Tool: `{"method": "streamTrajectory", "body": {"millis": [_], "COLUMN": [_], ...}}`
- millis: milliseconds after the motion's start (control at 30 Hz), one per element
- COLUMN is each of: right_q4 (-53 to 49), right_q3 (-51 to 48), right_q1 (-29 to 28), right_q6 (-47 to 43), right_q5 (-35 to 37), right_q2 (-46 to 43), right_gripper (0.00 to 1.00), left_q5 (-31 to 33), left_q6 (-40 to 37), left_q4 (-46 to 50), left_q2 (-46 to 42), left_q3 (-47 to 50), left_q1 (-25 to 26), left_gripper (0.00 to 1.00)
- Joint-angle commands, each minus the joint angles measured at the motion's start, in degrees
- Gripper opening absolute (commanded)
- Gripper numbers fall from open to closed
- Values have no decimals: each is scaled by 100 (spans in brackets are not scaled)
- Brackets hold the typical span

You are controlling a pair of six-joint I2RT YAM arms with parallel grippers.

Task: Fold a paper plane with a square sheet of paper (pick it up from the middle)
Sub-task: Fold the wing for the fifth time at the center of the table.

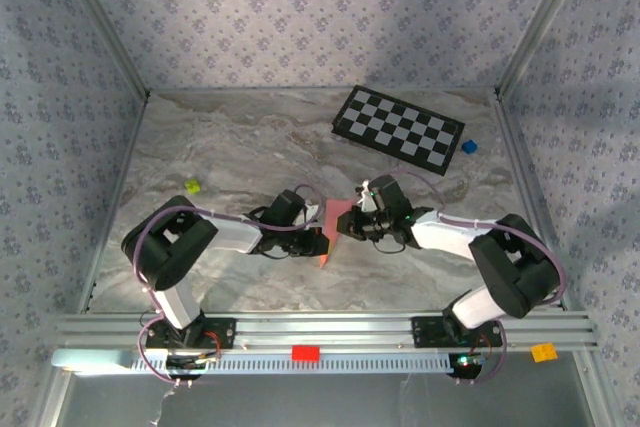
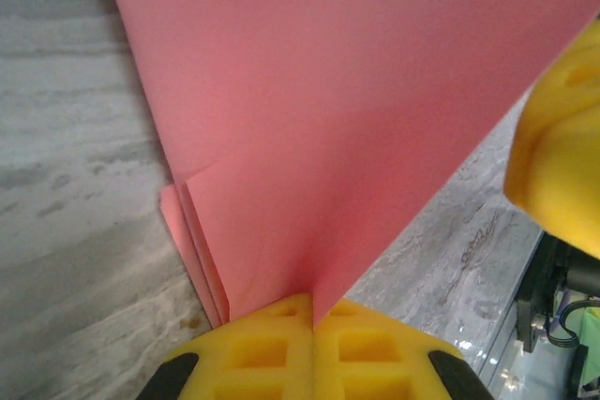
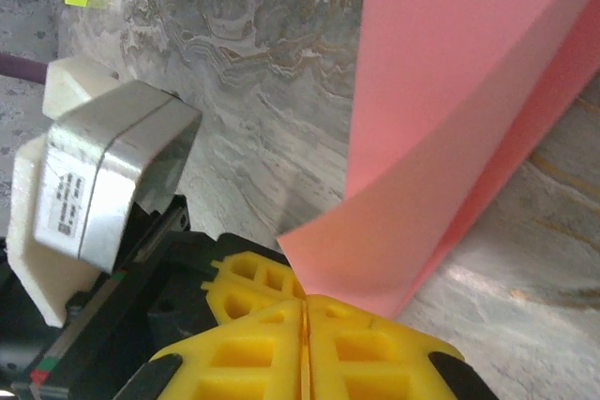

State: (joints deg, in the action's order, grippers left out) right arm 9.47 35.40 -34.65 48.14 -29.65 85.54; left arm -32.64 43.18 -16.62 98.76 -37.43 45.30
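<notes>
Folded pink paper sheet [image 1: 328,231], standing on edge at mid-table [image 1: 230,147] between the two grippers. Left gripper [image 2: 312,311] and right gripper [image 3: 305,303] face each other on bent, inward-reaching arms. The left presses its yellow fingers together on the sheet's edge; the right is closing on it. The label on the silver housing [image 3: 103,185] is too small to read.

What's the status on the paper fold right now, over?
Left claw shut on the paper. Right claw closing on it. Paper partly folded, pinched in the left claw mid-table. Checkerboard far back, not in the way.
</notes>
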Motion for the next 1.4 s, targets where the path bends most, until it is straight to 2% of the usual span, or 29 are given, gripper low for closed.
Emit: {"method": "streamTrajectory", "body": {"millis": [0,467,1367], "right_q4": [162,549,740], "right_q3": [234,307,448], "right_q1": [36,362,460], "right_q6": [-80,55,-2], "right_q5": [-111,-369,-687], "right_q2": [199,740,1215], "right_gripper": [9,7,7], "left_q5": [-292,-558,-699], "left_q6": [155,585,1096], "left_q4": [-306,-769,-1002], "left_q2": [123,422,528], "left_q3": [124,211,430], "left_q1": [-48,-169,-443], "left_gripper": [0,0,0]}}
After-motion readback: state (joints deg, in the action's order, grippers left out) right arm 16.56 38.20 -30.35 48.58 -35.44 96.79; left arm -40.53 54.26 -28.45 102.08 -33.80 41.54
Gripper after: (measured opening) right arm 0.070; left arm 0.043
